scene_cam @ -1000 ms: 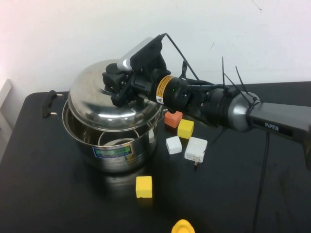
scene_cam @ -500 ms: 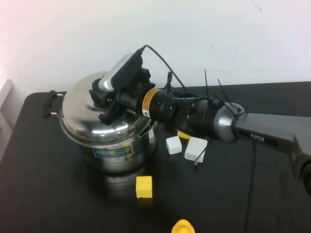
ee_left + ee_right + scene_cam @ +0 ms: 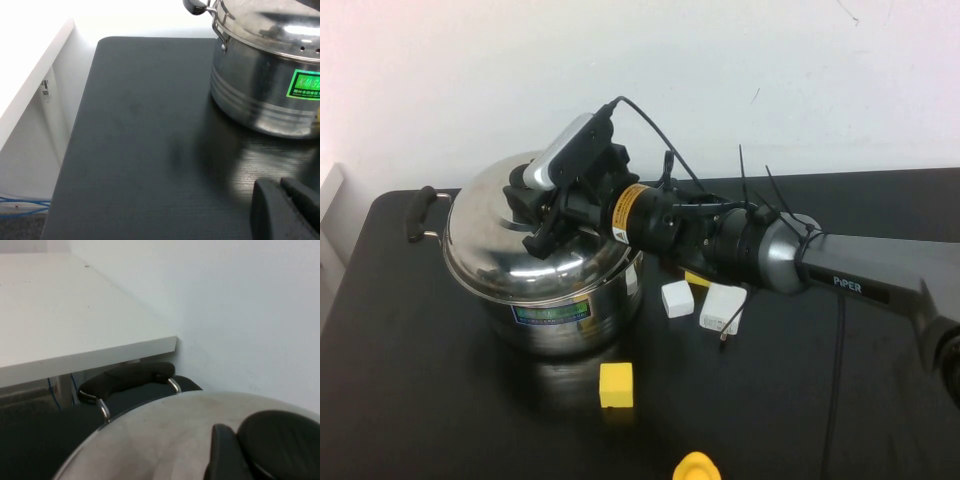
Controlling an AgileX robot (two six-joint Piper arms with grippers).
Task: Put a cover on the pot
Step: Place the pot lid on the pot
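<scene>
The shiny steel pot (image 3: 565, 318) with a blue-green label stands at the table's left; one black side handle (image 3: 420, 212) shows. The domed steel lid (image 3: 505, 252) rests on the pot's rim and covers its opening. My right gripper (image 3: 542, 215) is over the lid's centre, partly open on the lid's black knob (image 3: 280, 440), with one finger (image 3: 225, 455) against it. The right wrist view shows the lid (image 3: 160, 440) and the pot handle (image 3: 127, 377). My left gripper (image 3: 282, 200) is shut and empty, low over the table near the pot (image 3: 260, 85); it is out of the high view.
A yellow cube (image 3: 616, 385) lies in front of the pot. A white cube (image 3: 677, 298) and a white charger (image 3: 724, 308) lie to its right, under my right arm. A yellow object (image 3: 697, 467) sits at the front edge. A white shelf (image 3: 30, 85) borders the table's left.
My right gripper carried the lid left and down from a tilted hold above the pot until it sat on the rim. It has barely moved in the last half second.
</scene>
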